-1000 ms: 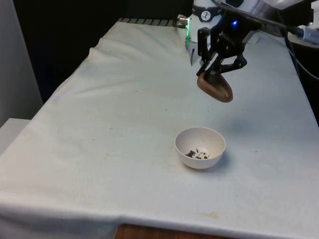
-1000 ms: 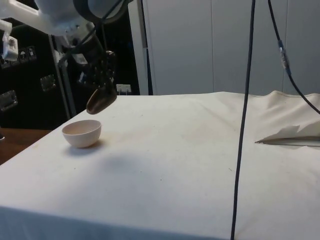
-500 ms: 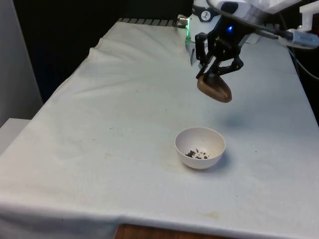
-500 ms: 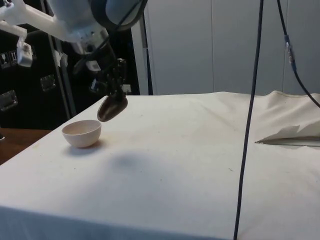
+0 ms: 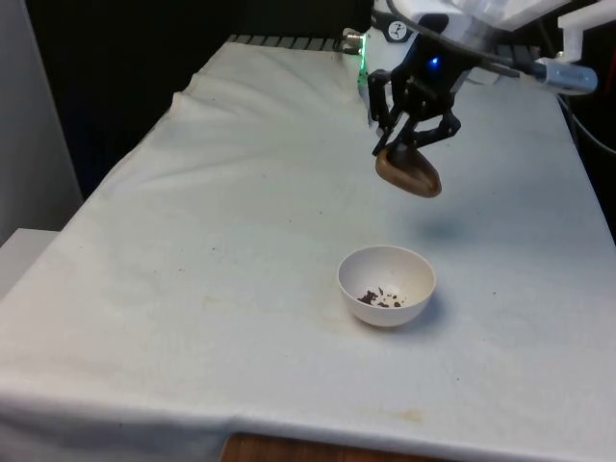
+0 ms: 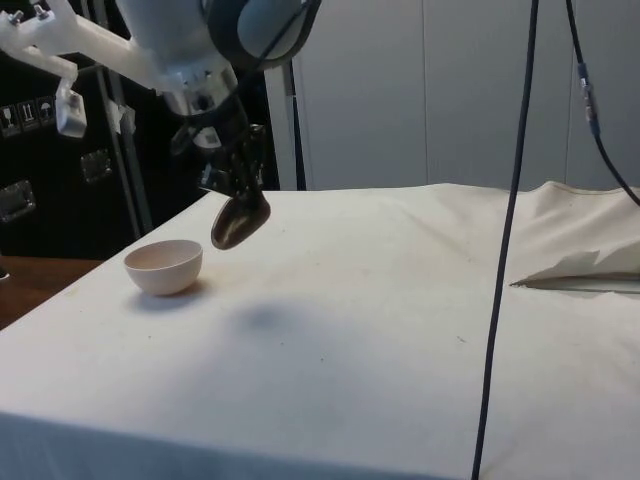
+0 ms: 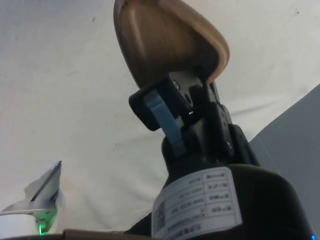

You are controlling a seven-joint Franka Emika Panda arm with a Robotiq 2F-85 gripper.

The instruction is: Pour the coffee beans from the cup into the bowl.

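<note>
The black two-finger hand (image 5: 414, 142) grips a tilted brown wooden cup (image 5: 408, 171) above the white-clothed worktop (image 5: 241, 241), near the white round bowl (image 5: 386, 285) holding dark coffee beans (image 5: 381, 298).

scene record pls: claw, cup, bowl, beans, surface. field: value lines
claw: shut on cup, raised above the table
cup: brown, wooden look, tilted, in the air, beyond the bowl and not over it
cup contents: inside looks empty in the wrist view
bowl: white, upright on the cloth, apart from the cup
beans: small dark scatter at the bowl's bottom
surface: table under white cloth
</note>
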